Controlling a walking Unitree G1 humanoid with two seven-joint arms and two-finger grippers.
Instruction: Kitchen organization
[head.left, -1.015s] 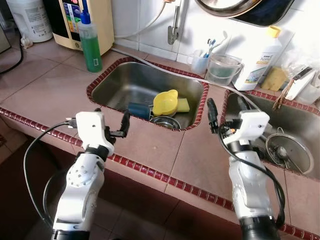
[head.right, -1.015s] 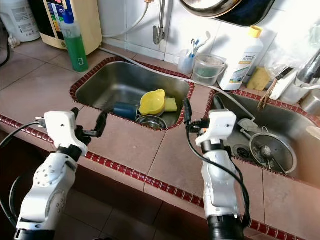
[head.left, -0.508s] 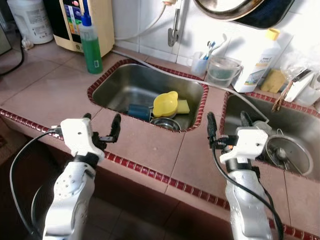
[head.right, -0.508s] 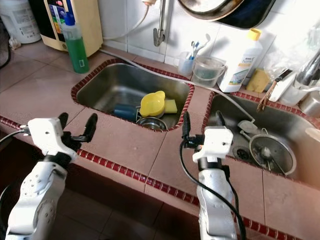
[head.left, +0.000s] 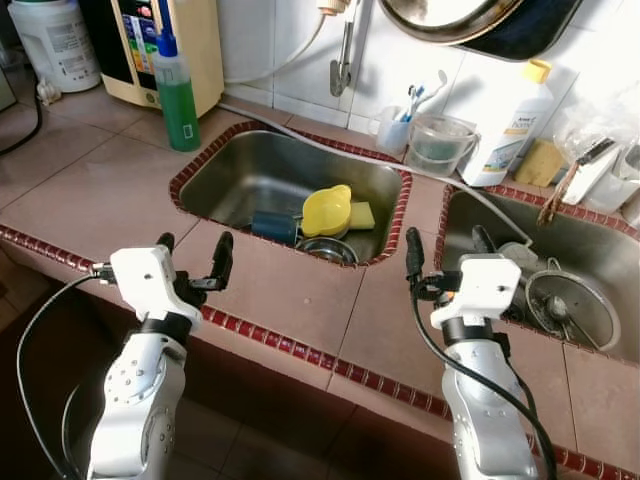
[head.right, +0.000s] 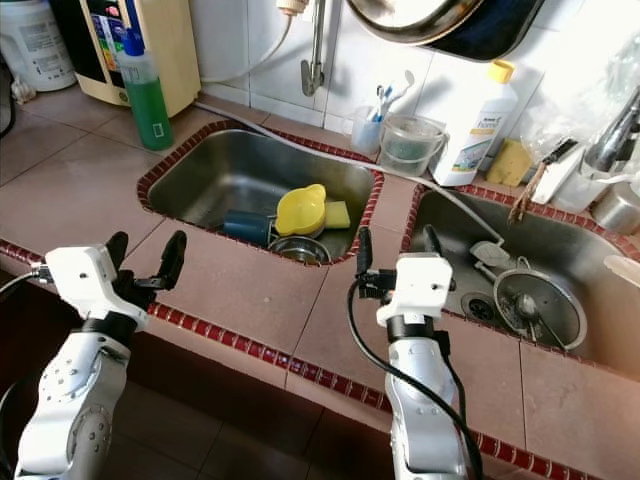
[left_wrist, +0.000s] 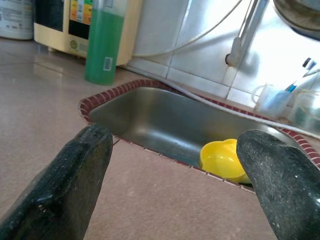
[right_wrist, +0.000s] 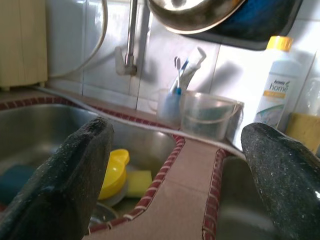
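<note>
Yellow cup (head.left: 328, 209): in left sink (head.left: 250, 165), ahead and between both. Left end effector (head.left: 192, 262) and right end effector (head.left: 440, 252) spread empty; the left probably nearer.

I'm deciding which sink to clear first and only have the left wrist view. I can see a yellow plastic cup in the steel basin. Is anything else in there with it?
Observer: Yes, a dark blue cup lies on its side next to the yellow plastic cup, on the robot's left of it.
Operator: Is there a second basin?
Observer: Yes, a second steel sink sits to the robot's right and holds a round metal strainer.
Operator: Where is the other gripper?
Observer: The right gripper hovers open above the tiled counter between the two sinks.
</note>
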